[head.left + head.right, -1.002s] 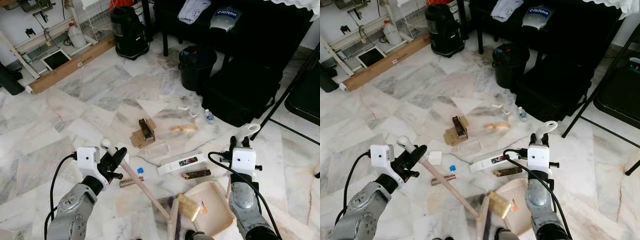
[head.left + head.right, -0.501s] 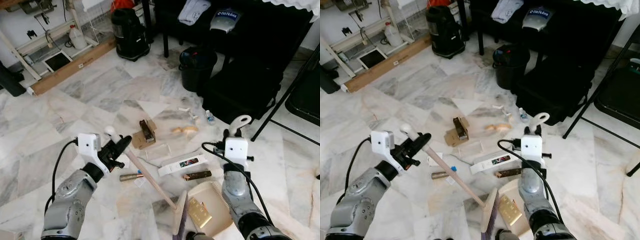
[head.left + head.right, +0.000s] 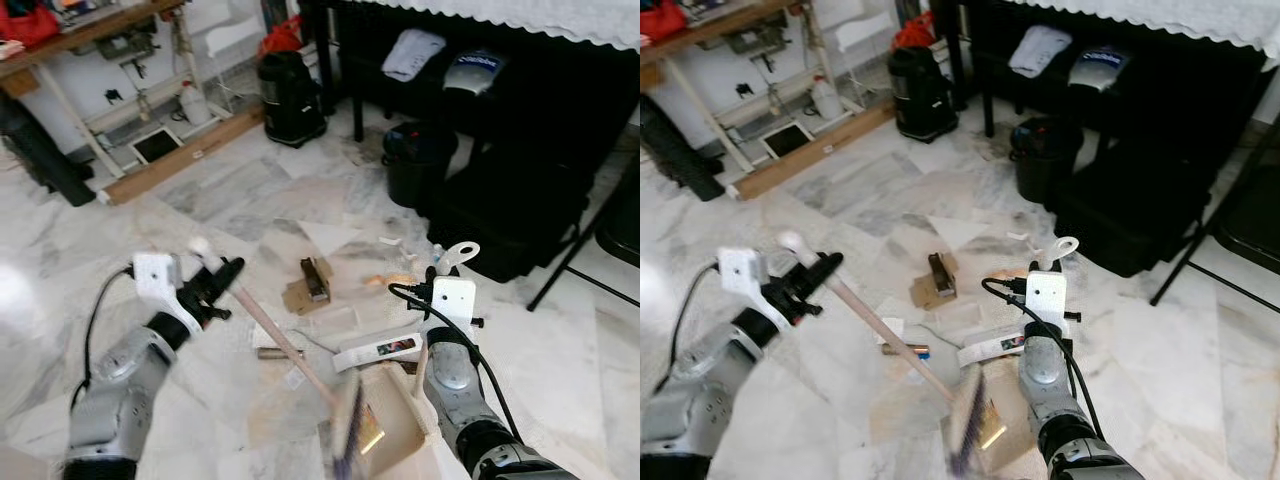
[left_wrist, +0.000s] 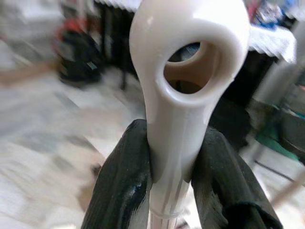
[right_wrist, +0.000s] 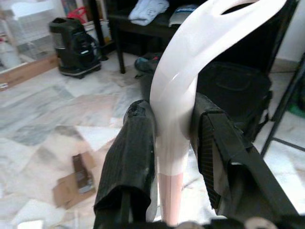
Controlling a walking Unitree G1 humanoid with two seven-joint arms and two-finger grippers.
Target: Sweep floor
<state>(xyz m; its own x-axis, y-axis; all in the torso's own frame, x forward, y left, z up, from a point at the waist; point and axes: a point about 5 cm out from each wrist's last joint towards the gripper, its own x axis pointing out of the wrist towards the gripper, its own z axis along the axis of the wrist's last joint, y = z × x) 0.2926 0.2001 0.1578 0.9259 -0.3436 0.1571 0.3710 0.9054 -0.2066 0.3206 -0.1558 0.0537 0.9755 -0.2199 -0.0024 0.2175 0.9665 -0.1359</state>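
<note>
Two tools in hand, mid-sweep. Left end effector (image 3: pixel 222 277) is clenched on the white cap of the broom handle (image 3: pixel 270 335); in the left wrist view both black fingers (image 4: pixel 125 177) press the cap from either side. Broom head (image 3: pixel 348 428) is low, blurred, right at the mouth of the dustpan (image 3: pixel 392 420).

Right end effector (image 3: pixel 441 268) is clamped on the dustpan's white looped handle (image 5: pixel 190 62), fingers snug against it in the right wrist view. Pan tray rests on or near the marble floor (image 3: pixel 220 195), just in front of the robot; contact is hard to confirm.

Litter not yet collected: cardboard scrap (image 3: pixel 312 283), long white box (image 3: pixel 379 351), small metallic tube (image 3: pixel 272 353), bits near the black bin (image 3: pixel 418 160).

My read: one stroke into the pan is in progress, most debris remains out front. Next move likely needs the broom carried out beyond the white box and tube, then drawn back toward the pan, with the pan lip held flat to the floor. Risk: the long box jams at the lip.
</note>
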